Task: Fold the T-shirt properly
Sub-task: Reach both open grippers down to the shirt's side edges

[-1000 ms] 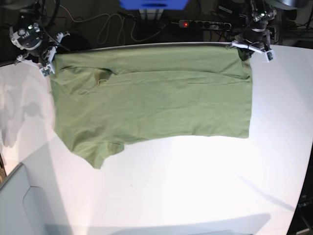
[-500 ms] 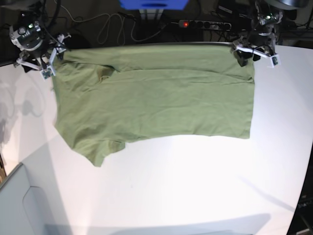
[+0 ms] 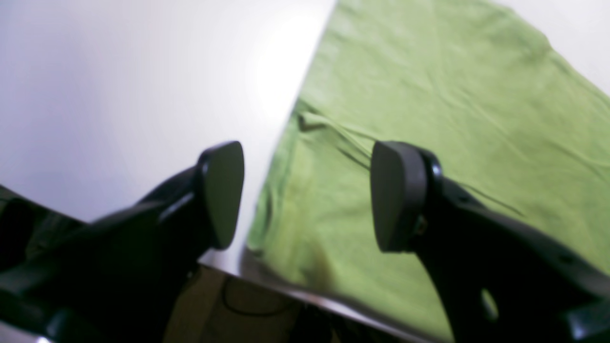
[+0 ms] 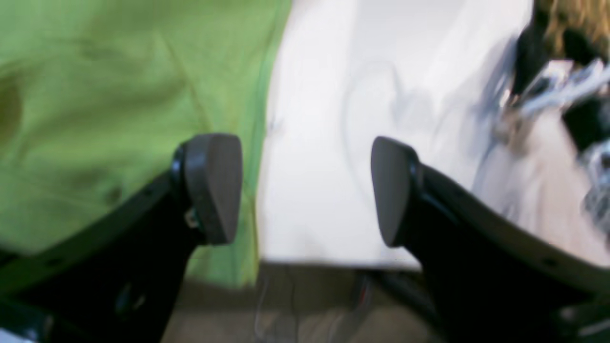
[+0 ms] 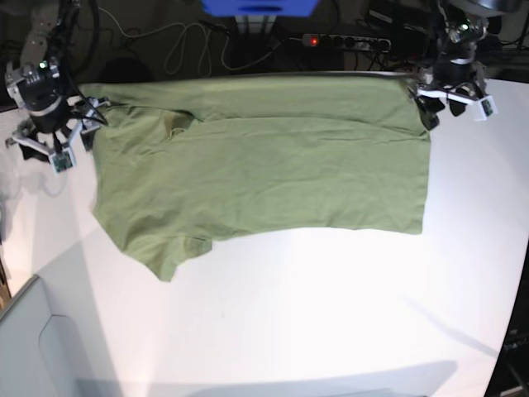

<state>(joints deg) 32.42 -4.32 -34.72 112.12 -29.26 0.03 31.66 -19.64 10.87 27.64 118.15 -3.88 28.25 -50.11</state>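
The olive-green T-shirt lies flat across the far half of the white table, with one sleeve pointing to the near left. My left gripper hovers open just off the cloth's far right corner. In the left wrist view its fingers stand wide apart above the T-shirt edge with nothing between them. My right gripper is open beside the far left corner. In the right wrist view its gap is over bare table, with the T-shirt under the left finger.
Behind the table's far edge lie a power strip with a red light, loose cables and a blue object. A grey bin stands at the near left corner.
Both grippers went from shut to open and let go of the shirt's far corners. The right gripper drifted left and nearer, off the cloth. The left gripper shifted slightly right.
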